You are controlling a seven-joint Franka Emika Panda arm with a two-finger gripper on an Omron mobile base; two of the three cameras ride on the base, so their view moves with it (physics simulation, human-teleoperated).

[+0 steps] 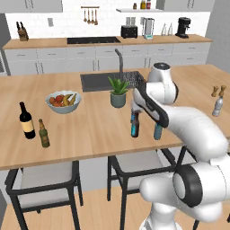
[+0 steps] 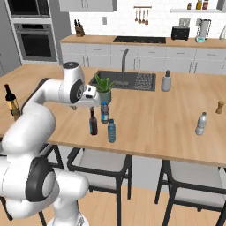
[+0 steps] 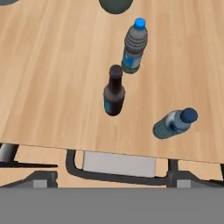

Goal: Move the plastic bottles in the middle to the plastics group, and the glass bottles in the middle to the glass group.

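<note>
Arm hangs over three middle bottles on the wooden island, nothing seen in the gripper.

Left base view: the arm's wrist covers the gripper; cannot tell if the jaws are apart or closed. Dark glass bottle stands below the wrist, one blue plastic bottle just right of it, half hidden by the forearm. Wine bottle and olive-green bottle stand well apart to the left; pale clear-grey bottle far right.
Right base view: gripper sits just above the dark glass bottle, fingertips hard to make out. Second blue plastic bottle stands beside it, near the potted plant.
Hand view: all three bottles upright below the camera, the dark one central; fingertips not made out.
</note>
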